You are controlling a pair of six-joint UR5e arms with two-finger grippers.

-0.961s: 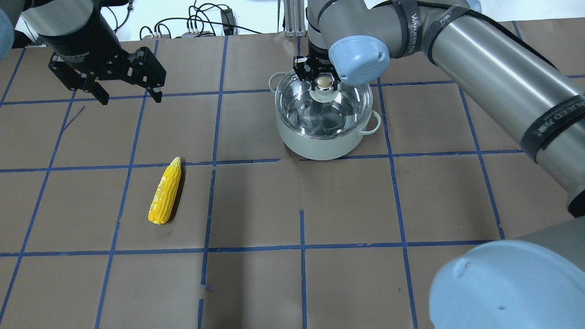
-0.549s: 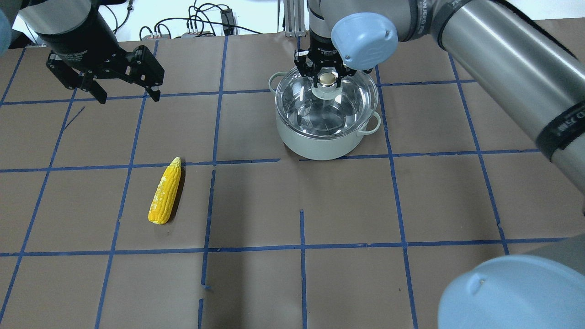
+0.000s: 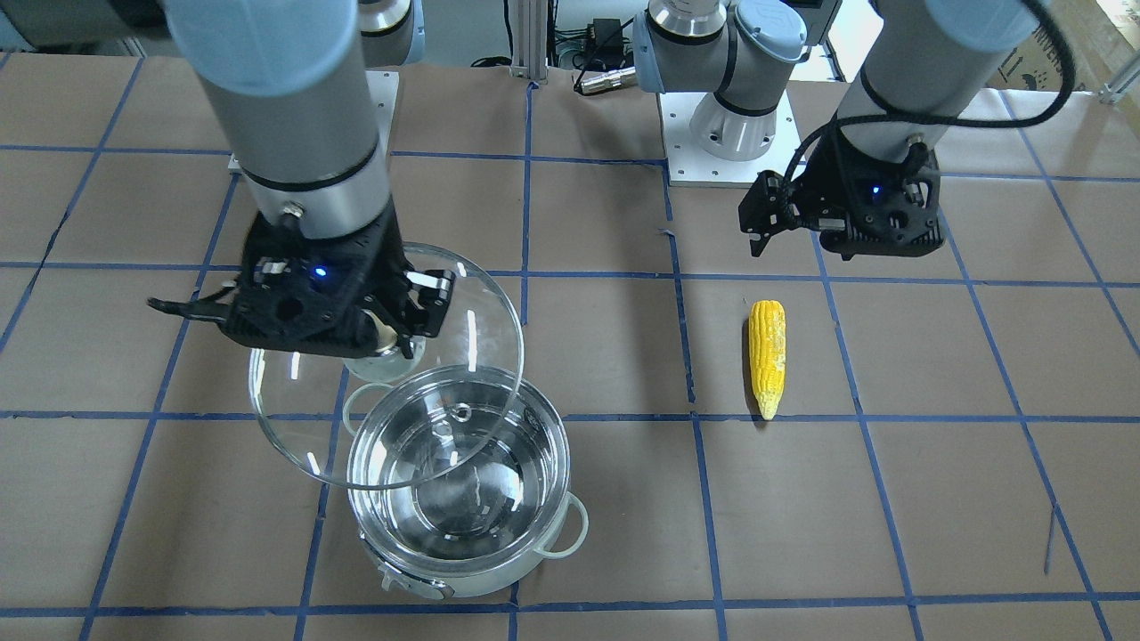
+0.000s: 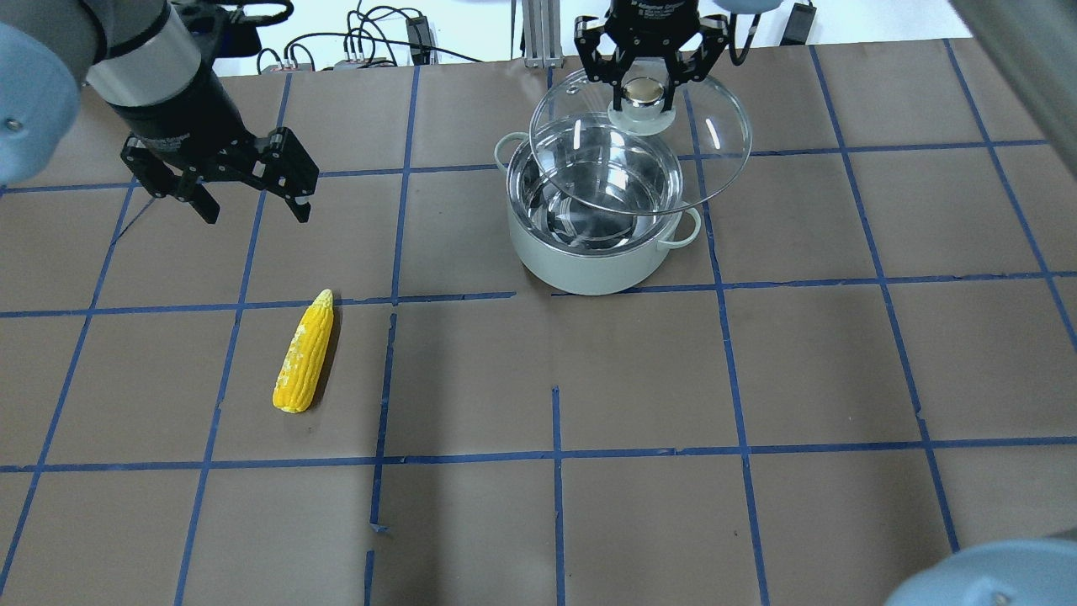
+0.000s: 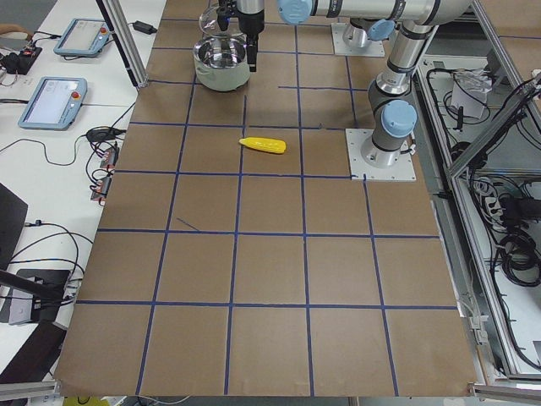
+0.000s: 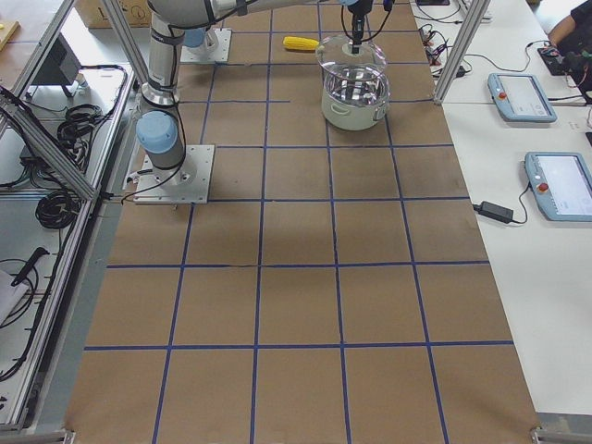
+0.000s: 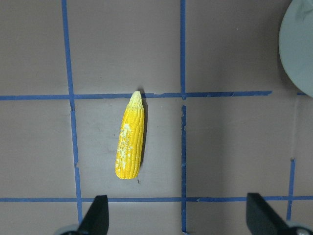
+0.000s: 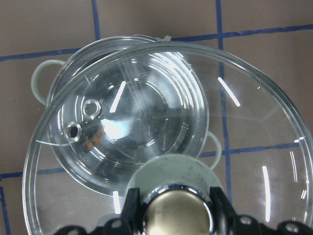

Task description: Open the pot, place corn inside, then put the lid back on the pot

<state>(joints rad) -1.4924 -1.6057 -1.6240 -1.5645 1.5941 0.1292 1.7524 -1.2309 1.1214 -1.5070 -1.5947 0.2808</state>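
The steel pot (image 4: 589, 268) stands uncovered at the table's far middle, with nothing in it; it also shows in the front view (image 3: 463, 580). My right gripper (image 4: 644, 94) is shut on the knob of the glass lid (image 4: 715, 143). It holds the lid about level above the pot, shifted toward the pot's far right; the right wrist view shows the lid (image 8: 254, 161) over the pot's mouth. The corn (image 4: 305, 362) lies on the table at the left, tip pointing away. My left gripper (image 4: 255, 210) is open and empty, hovering above the corn (image 7: 130, 142).
Blue tape lines grid the brown table. Cables (image 4: 370, 42) lie past the far edge. The arm base plates (image 3: 730, 151) sit at the robot's side. Teach pendants (image 5: 55, 97) lie on a side bench beyond the pot.
My right gripper has lifted the lid off the pot and carried it up and toward the far right. My left gripper has moved a little nearer the corn.
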